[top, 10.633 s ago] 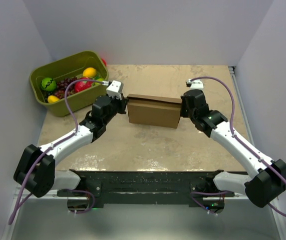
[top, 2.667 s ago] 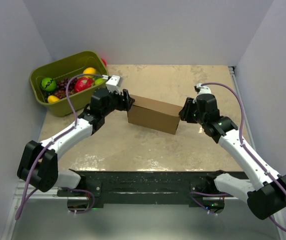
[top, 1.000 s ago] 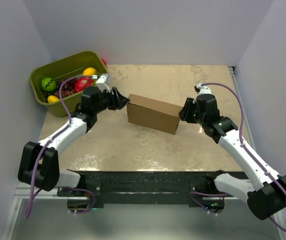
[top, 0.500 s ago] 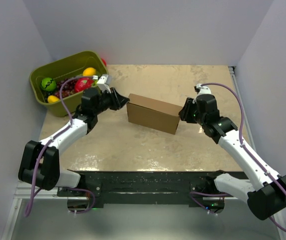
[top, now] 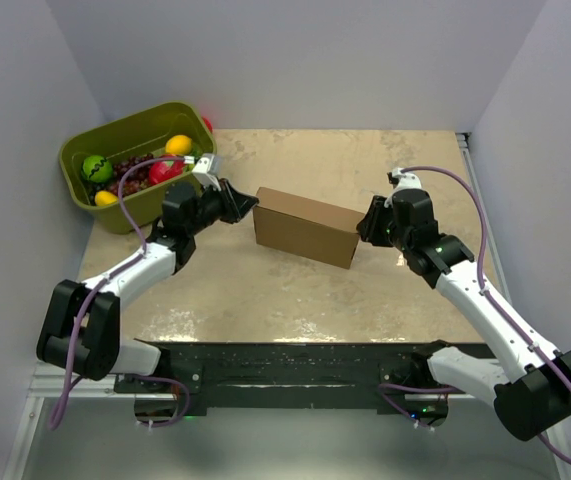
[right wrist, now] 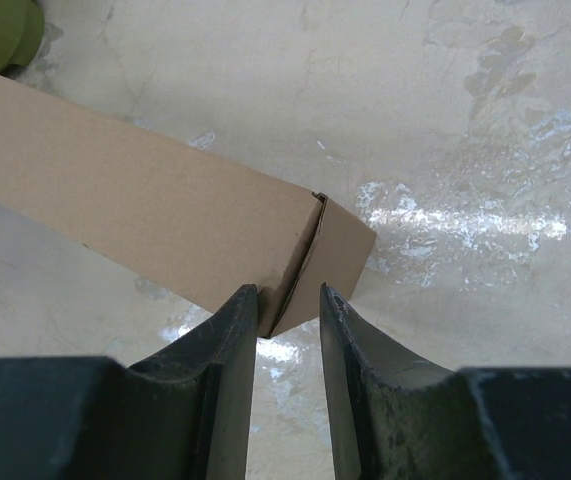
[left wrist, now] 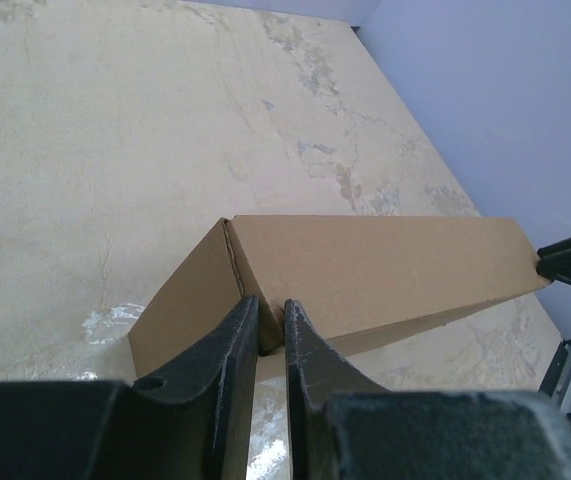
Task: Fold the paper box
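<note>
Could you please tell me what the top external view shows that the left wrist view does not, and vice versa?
Only the top external view shows the green bin of fruit, and the left arm and right arm whole. Only the left wrist view shows, close up, the corner seam on the cardboard. Both show the paper box lying on the table, with the left tool at one end.

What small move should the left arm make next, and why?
Probably nudge the left gripper against the near end of the paper box to press it flush: a slight seam shows at that corner, the jaws stand narrow right at it, and the right gripper straddles the opposite corner.
</note>
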`<action>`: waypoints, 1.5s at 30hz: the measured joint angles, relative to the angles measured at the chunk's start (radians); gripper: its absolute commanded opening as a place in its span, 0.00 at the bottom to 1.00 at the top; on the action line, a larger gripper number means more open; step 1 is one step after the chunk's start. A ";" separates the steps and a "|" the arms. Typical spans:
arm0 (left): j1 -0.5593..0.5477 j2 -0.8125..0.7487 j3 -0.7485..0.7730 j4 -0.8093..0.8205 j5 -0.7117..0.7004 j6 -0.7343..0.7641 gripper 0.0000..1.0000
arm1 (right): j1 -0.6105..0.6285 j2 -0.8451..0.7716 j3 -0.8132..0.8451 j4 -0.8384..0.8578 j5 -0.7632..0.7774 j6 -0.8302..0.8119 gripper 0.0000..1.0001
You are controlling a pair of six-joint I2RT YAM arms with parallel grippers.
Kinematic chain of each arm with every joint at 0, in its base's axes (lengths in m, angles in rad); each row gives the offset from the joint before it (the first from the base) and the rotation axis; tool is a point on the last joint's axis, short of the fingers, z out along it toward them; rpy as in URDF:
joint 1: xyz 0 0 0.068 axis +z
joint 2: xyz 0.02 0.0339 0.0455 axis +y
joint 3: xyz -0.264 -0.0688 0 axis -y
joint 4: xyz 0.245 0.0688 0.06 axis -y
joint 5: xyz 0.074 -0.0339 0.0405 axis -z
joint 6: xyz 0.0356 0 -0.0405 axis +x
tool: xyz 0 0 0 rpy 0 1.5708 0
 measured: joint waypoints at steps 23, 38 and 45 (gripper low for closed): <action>-0.062 -0.055 -0.015 -0.082 -0.216 0.058 0.26 | -0.005 -0.017 -0.047 0.079 -0.060 0.008 0.34; -0.152 -0.315 -0.147 -0.249 -0.394 0.044 0.64 | -0.009 -0.118 -0.084 -0.052 -0.281 -0.062 0.77; -0.170 -0.552 -0.156 -0.531 -0.402 0.067 0.88 | -0.008 -0.180 -0.076 -0.172 -0.399 -0.134 0.85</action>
